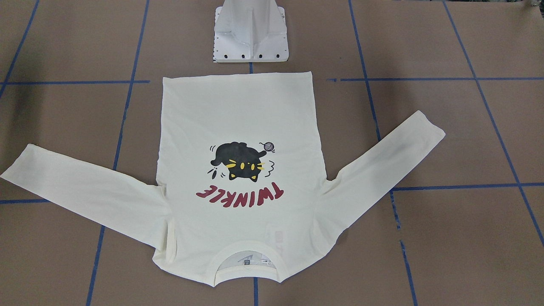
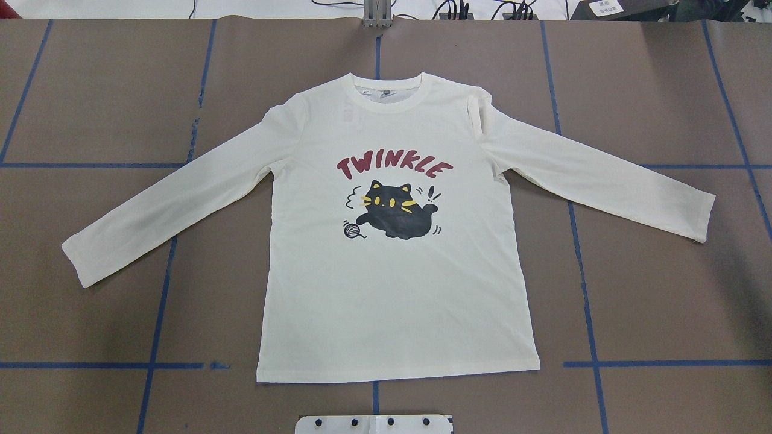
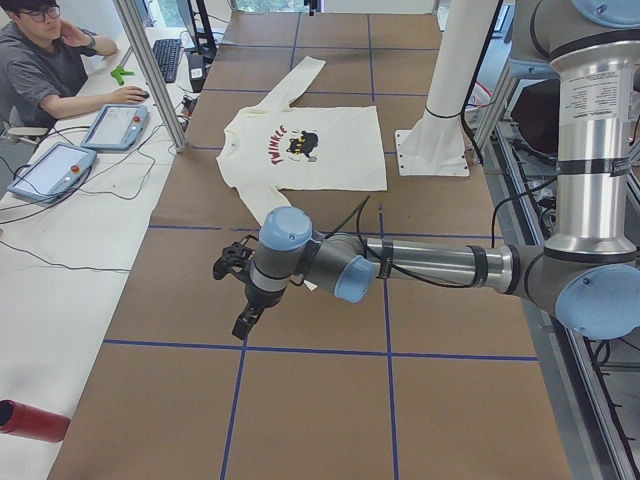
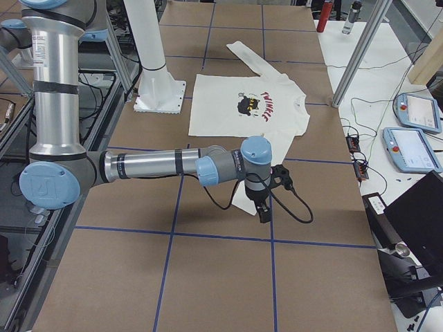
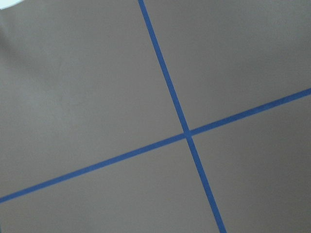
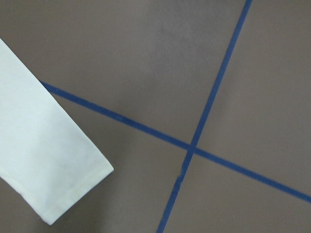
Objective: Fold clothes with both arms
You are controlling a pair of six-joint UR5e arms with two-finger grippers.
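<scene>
Shirt (image 2: 398, 289) lies flat, print up, on the tabletop (image 2: 90, 90), folding not yet started; left end effector (image 3: 242, 326) and right end effector (image 4: 264, 216) hang near its cuffs (image 6: 73, 194), openness impossible to tell, probably needing sleeve grasps next.

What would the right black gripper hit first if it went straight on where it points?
Probably the bare brown table top near the blue tape crossing, just beside the cream shirt's sleeve cuff.

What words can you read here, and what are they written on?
"TWINKLE": red letters on the front of the cream T-shirt, above the black cat.
Too small to read: the neck label.
Blurred: the sticker on the left arm.
</scene>
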